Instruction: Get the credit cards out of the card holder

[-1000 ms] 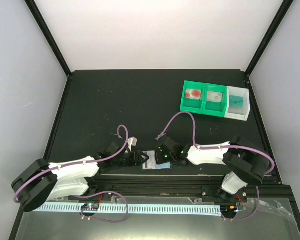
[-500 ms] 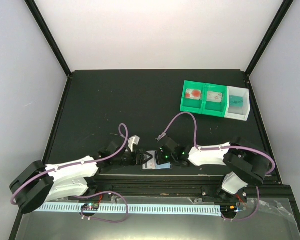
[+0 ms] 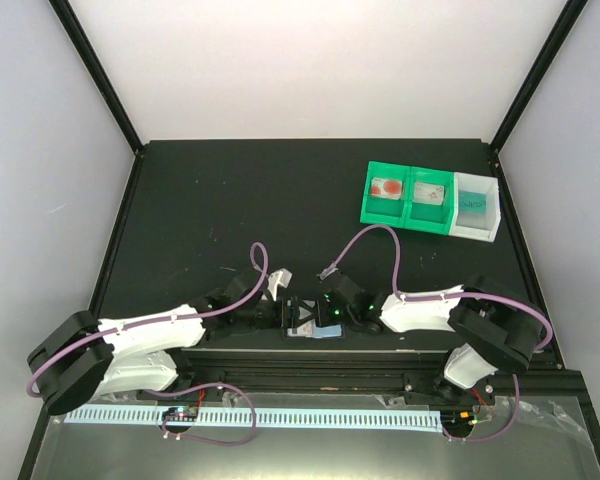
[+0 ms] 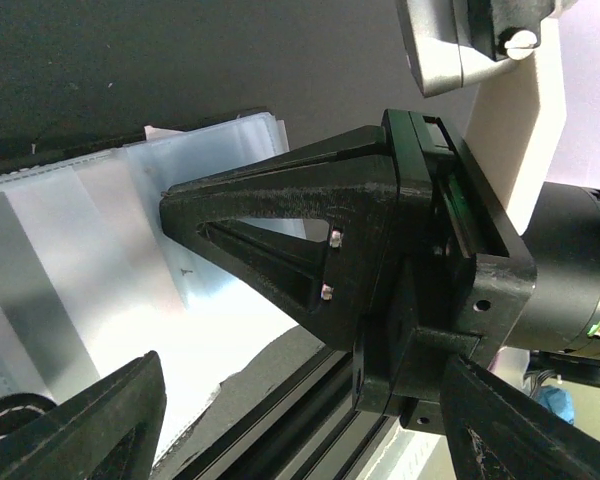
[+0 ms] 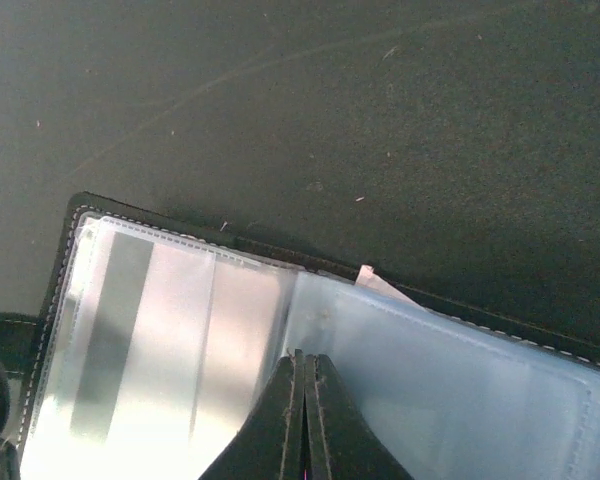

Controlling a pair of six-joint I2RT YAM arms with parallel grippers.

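Overall: at the near edge of the black table, the card holder lies open and flat between my two tools, clear plastic sleeves facing up.
Card holder: its black stitched rim frames pale grey sleeves on one side and a light blue panel on the other.
Credit cards: still inside, as far as I can judge. A pale card with a grey stripe shows through one sleeve. A small white corner pokes out behind the blue panel, but I cannot tell what it belongs to.
Right tool: jaws pressed together with nothing visible between them, tips resting on the sleeves at the fold. I judge this pins the holder down so it will not slide or flip shut.
Left tool: jaws wide apart and holding nothing, one finger lying over the clear sleeves. The spread looks set to take a sleeve edge or a card.
Tray: green and white, three compartments, well apart at the far right of the table.
Progress: early by my reading, with no card lying free beside the holder.
Risk: the sleeves are thin and slippery, so my left tool may pinch plastic instead of a card.
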